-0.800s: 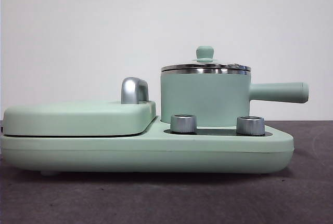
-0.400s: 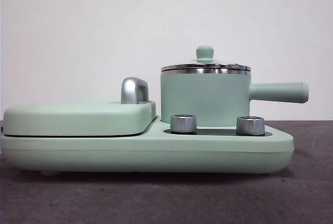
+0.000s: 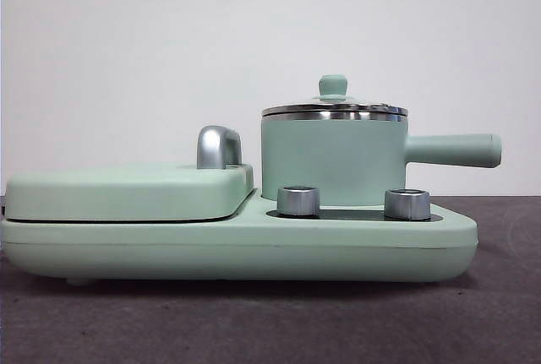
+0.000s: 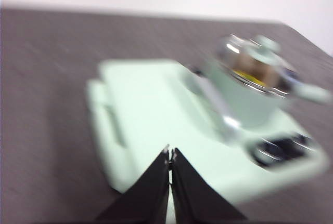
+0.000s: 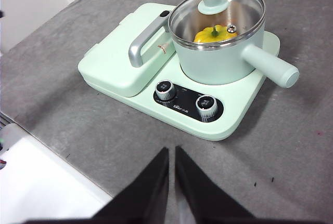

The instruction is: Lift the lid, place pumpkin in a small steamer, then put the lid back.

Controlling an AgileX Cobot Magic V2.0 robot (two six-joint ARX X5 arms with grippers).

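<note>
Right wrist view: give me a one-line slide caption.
Pumpkin sits inside the small steamer under the glass lid; right hand shut, hovering clear of the cooker.

The front view is sitting low, near table height, looking level and close at the side of the small steamer [image 3: 332, 160]. The right wrist view is looking steeply down on the small steamer [image 5: 221, 47] from well back, while the blurred left wrist view is slanting down nearer. All 3 views are sharing the steamer.

above lid [image 3: 333, 107]: open | left: chrome handle [image 3: 218, 146] | right: pot handle [image 3: 452, 150]
</note>
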